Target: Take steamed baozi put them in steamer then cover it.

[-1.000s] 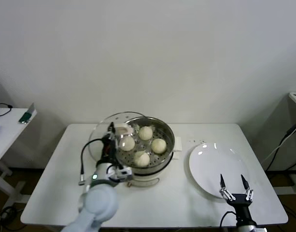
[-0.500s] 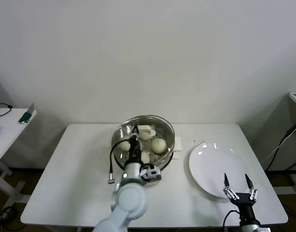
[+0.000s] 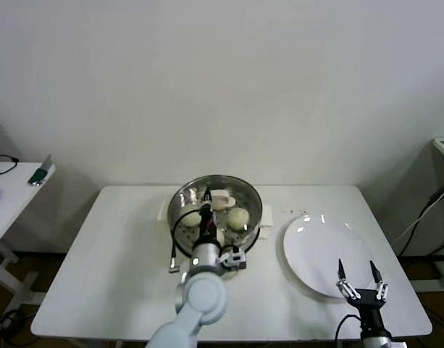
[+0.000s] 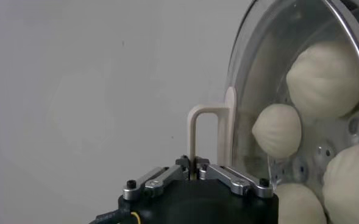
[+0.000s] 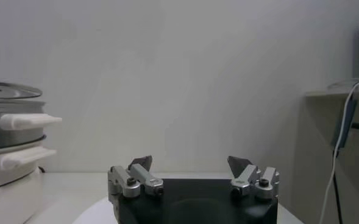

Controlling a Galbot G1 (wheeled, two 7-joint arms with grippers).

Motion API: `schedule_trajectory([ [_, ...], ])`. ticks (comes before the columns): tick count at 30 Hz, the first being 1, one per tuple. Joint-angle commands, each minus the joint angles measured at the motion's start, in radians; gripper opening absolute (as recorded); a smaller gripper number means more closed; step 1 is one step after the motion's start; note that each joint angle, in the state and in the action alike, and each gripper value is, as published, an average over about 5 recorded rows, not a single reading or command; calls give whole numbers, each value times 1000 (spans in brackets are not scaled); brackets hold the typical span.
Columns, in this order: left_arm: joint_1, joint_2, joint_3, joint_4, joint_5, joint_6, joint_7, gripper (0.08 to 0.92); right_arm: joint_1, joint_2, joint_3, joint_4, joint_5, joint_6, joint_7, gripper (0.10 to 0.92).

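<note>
Since the earlier frame the glass lid [image 3: 216, 199] has swung from beside the steamer [image 3: 255, 230] to sit over it, carried by the left gripper [image 3: 208, 194], pinched tight on the lid's handle [image 4: 207, 139] so it can be lowered flat. Four buns [image 4: 277, 130] are inside. Right gripper [image 3: 361, 277] waits, spread wide and holding nothing, over one plate [image 3: 316, 243].

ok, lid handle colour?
Cream-white, on the clear glass lid; the handle shows best in the left wrist view.

Left gripper [image 3: 206, 194] clamped shut mid-table; right gripper [image 3: 360, 271] spread wide, low.
</note>
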Motion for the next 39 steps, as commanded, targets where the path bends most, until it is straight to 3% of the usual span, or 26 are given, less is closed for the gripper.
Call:
schedule_trajectory([
  [1,-24,-7,10,43,18,1,0,145,-1,-1,3,0,3,5,1,823],
  [17,-12,-10,-7,72,21,-7,-30,145,-1,7,6,-1,0,13,4,823],
  [24,13,13,13,19,-45,-2,-52,151,3,9,5,0,-2,3,9,823],
  [34,41,129,27,-203,-238,3,-17,409,8,6,-3,8,5,-56,18,823],
  [39,107,212,-27,-321,-383,-41,-97,548,6,3,-15,16,26,-83,53,823],
])
